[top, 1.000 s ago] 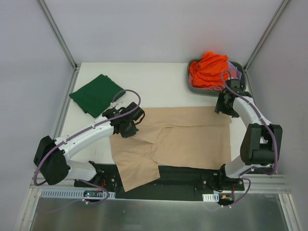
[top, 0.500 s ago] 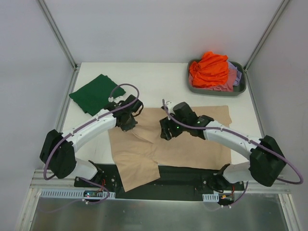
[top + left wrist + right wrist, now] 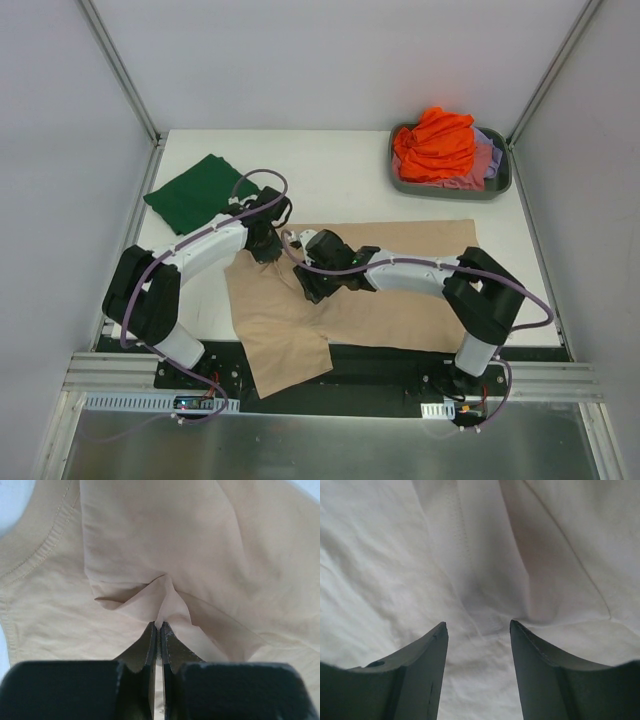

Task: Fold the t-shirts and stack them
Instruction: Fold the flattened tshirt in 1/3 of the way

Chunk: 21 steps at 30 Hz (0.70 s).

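Note:
A large beige t-shirt (image 3: 400, 300) lies spread across the table's near middle, one sleeve hanging over the front edge. My left gripper (image 3: 267, 246) is shut on a small pinched fold of it near the upper left corner; in the left wrist view the fingertips (image 3: 160, 626) hold a raised peak of the beige cloth (image 3: 150, 545). My right gripper (image 3: 310, 288) stands open just right of that, low over the same shirt. The right wrist view shows cloth (image 3: 485, 555) under the gap (image 3: 477, 626), nothing gripped. A folded dark green t-shirt (image 3: 200, 195) lies at the back left.
A grey tub (image 3: 450, 192) stands at the back right holding a crumpled orange t-shirt (image 3: 435, 145), a pink one (image 3: 470, 178) and a lavender one (image 3: 493, 165). Both arms reach over the beige shirt's left half, close together. A black base plate (image 3: 380, 365) runs along the front edge.
My right arm has swung from beside the tub across to the beige shirt's left part, its jaws narrowing. My left gripper has shifted slightly back, still pinching the cloth.

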Tool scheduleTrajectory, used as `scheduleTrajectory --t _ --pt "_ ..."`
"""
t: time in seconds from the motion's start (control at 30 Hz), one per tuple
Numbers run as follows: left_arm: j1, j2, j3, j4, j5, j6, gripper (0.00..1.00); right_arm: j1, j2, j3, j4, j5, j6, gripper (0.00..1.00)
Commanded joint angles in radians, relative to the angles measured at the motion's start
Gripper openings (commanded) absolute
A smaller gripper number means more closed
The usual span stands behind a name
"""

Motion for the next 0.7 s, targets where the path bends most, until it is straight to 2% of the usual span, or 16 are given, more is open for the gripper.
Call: scheduleTrajectory --t 0.0,0.23,0.3,0.43,0.5,0.67 --pt "0.021 -0.002 -0.016 0.041 0.042 0.025 0.00 0.002 0.037 0.048 0.026 0.060 0.024 0.55" --pt "0.036 0.007 -0.041 0.063 0.064 0.031 0.00 0.011 0.095 0.062 -0.005 0.126 0.025 0.47" --pt "0.041 0.006 -0.048 0.066 0.068 0.031 0.00 0.011 0.104 0.070 -0.017 0.152 0.031 0.40" --pt "0.043 -0.002 -0.053 0.067 0.068 0.033 0.00 0.011 0.095 0.085 -0.028 0.150 0.031 0.18" --pt "0.043 -0.008 -0.054 0.069 0.073 0.036 0.00 0.012 0.083 0.093 -0.034 0.149 0.031 0.11" --pt "0.043 -0.048 -0.068 0.069 0.082 0.042 0.00 0.012 0.039 0.119 -0.080 0.147 0.031 0.05"
